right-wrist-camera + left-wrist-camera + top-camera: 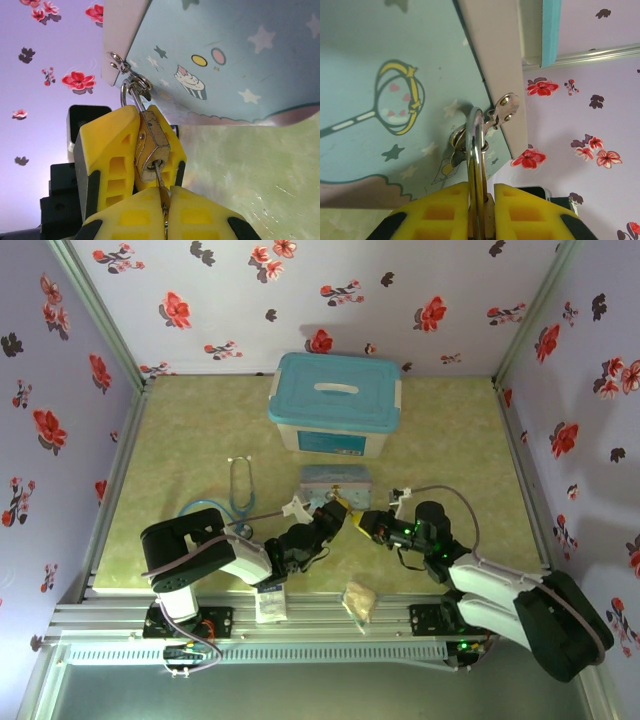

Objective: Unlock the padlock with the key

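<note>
Key [158, 176] in right claw [166, 199], tip inside padlock [150, 147]

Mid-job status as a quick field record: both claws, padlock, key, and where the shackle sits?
left claw: shut on the padlock body
right claw: shut on the key
key: tip in the keyhole
shackle: looped through the hasp on the pale blue tin
unlocked: cannot tell

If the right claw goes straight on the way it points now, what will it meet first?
The padlock. The right claw holds the key at its keyhole, and the padlock, gripped by the left claw, lies directly ahead, apparently very close.
</note>
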